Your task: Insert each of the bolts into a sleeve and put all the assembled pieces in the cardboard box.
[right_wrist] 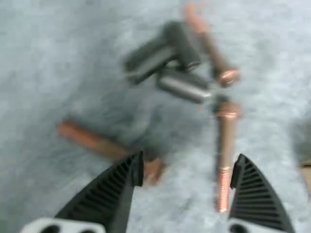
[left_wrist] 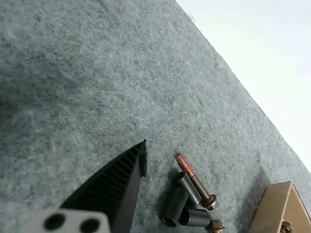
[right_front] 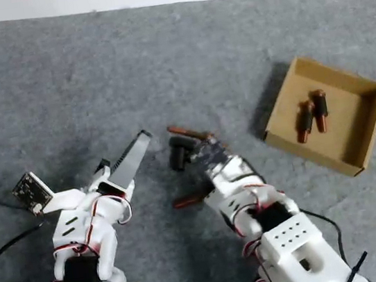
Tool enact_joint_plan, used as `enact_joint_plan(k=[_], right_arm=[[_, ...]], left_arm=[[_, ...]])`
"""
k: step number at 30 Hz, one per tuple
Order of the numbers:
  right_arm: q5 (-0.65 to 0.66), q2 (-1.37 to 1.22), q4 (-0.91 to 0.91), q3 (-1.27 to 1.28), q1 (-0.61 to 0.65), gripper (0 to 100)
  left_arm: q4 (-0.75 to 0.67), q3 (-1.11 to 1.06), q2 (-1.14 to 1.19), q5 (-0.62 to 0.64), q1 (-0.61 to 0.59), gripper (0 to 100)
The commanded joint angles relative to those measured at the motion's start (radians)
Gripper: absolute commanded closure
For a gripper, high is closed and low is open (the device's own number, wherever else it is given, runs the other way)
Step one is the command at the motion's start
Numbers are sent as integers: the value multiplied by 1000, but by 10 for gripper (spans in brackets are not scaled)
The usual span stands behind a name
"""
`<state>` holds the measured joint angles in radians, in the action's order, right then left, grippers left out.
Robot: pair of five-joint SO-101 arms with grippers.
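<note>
Three dark sleeves lie in a cluster on the grey felt, also in the high view and the left wrist view. Copper bolts lie around them: one at the far side, one just inside my right gripper's finger, and one beside its other finger. My right gripper hangs open just short of the cluster, holding nothing. Left of the sleeves, my left gripper is open and empty; one of its fingers shows. The cardboard box holds two assembled pieces.
The box stands to the right of the arms, and its corner shows in the left wrist view. A small circuit board and black cables lie at the left. Grey felt runs back to a white wall.
</note>
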<state>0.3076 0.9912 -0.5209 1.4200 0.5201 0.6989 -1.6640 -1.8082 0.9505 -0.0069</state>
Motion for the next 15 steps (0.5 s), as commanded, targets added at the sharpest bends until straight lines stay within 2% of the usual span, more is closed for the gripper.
enact_joint_plan(k=[1, 8, 15], right_arm=[[12, -4, 64, -47, -50, 735], [18, -56, 82, -68, -73, 735], [25, -409, 119, -232, -119, 735]], left_arm=[[-20, 4, -12, -11, -8, 352], [-20, 2, -12, -11, -7, 352], [-20, 1, -12, -11, -10, 352]])
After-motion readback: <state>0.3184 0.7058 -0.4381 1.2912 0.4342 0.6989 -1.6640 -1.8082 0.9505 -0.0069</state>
